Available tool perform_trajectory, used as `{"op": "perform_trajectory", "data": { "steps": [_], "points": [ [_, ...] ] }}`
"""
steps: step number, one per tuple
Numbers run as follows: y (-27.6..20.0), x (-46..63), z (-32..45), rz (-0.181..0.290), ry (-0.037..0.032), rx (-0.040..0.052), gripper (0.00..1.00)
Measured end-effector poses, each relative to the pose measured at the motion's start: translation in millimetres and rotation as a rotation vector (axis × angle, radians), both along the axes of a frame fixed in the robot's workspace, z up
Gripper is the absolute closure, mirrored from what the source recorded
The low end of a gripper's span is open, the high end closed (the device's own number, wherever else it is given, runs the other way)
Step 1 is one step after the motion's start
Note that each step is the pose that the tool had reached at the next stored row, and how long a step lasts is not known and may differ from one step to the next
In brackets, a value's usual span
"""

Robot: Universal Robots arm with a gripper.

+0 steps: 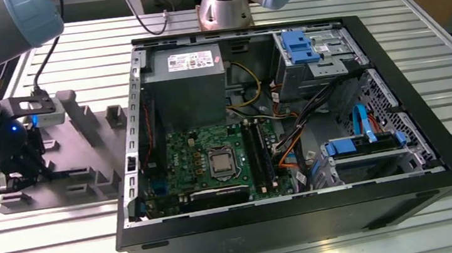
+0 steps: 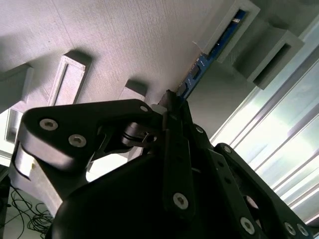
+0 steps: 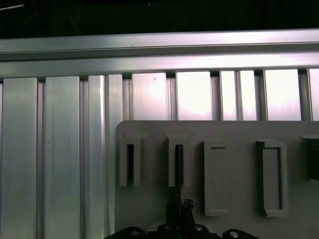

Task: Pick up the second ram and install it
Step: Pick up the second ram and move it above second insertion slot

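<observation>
Pinching the ram (image 2: 193, 75) tight, the closed gripper (image 2: 172, 101) hangs over the grey fixture (image 1: 97, 178) at nine o'clock in the exterior view. The ram's far end sits in a fixture slot (image 2: 228, 26). At three o'clock of the fixture stands the open case (image 1: 304, 225), motherboard (image 1: 203, 144) inside, well apart from the ram.

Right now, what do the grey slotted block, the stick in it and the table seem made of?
The grey block: likely matte plastic, dull fine-textured surface. The stick, the second ram: probably circuit board, thin with a blue edge. The table: likely bare aluminium, bright reflective slats.
</observation>
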State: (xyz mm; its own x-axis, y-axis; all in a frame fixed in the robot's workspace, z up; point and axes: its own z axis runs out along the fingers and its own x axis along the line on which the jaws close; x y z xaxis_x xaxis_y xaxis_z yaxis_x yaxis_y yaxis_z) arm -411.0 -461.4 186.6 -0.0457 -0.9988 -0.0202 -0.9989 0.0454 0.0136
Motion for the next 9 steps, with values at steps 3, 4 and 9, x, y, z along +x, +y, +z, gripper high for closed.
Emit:
{"op": "perform_trajectory", "data": {
  "steps": [3, 4, 9],
  "points": [
    [0.0, 0.0, 1.2, 0.003, -0.0002, 0.0001, 0.86],
    [0.0, 0.0, 2.6, 0.004, -0.0002, 0.0001, 0.86],
    [0.0, 0.0, 15.5, 0.006, -0.0001, 0.0, 0.86]
  ]
}}
